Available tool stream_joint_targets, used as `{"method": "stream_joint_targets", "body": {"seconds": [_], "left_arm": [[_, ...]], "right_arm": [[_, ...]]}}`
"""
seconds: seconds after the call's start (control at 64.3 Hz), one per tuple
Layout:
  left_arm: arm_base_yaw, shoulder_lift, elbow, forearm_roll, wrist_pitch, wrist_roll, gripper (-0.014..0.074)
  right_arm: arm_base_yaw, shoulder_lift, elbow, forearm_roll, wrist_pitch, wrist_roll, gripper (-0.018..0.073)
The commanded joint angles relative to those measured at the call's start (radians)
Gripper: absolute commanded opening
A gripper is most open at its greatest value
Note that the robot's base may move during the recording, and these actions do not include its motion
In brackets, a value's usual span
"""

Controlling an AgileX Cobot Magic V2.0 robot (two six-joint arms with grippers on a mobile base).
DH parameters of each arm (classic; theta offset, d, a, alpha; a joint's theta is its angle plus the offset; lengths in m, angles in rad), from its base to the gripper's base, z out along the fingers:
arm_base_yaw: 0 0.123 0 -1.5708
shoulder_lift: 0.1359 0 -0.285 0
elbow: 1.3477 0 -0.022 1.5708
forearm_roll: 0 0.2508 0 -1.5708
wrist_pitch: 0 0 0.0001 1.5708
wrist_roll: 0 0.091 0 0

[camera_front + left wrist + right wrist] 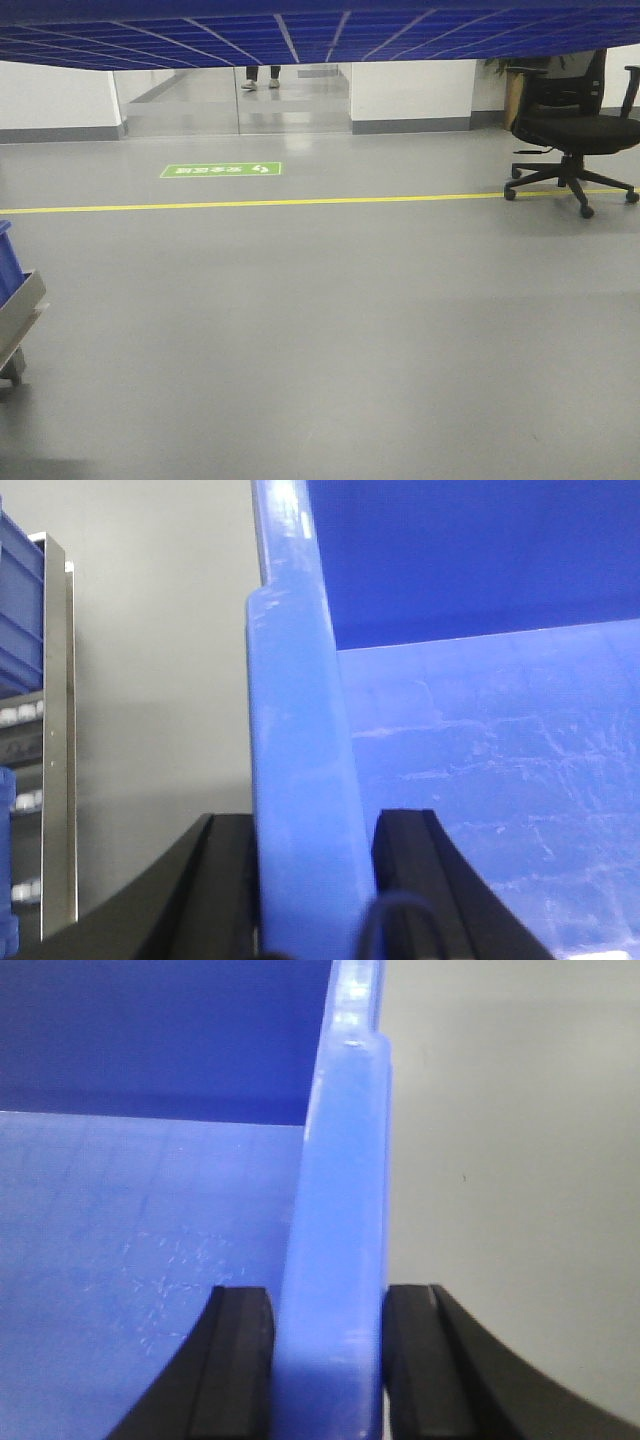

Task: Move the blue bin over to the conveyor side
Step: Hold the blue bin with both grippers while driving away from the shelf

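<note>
The left claw (315, 875) pinches one wall of the bin (300, 35); the right claw (328, 1350) pinches the opposite wall; the bin seemingly hangs above the floor (320, 330), its underside topping the front view.

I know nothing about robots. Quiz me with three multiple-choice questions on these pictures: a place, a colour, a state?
1. In the front view, the office chair stands: A left; B right; C centre.
2. The long floor line is: A red; B white; C yellow.
3. The left pincer and right pincer are: A wide open; B clamped on walls of the blue bin; C holding cups.
Answers: B, it sits at the right edge; C, plainly yellow; B, each wrist view shows a wall pinched tight.
</note>
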Motion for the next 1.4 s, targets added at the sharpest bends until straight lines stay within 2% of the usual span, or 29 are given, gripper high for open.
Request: {"method": "stream_joint_targets", "body": {"seconds": [0.0,1.384], "left_arm": [[-0.007,-0.029,-0.015,0.006,-0.096,0.01,-0.0009],[-0.007,-0.029,-0.015,0.03,-0.103,0.01,-0.0009]], "right_arm": [[-0.002,-0.023,-0.016,0.007,-0.092,-0.015,-0.008],[-0.002,-0.023,-0.016,0.007,-0.098,-0.015,-0.008]]}}
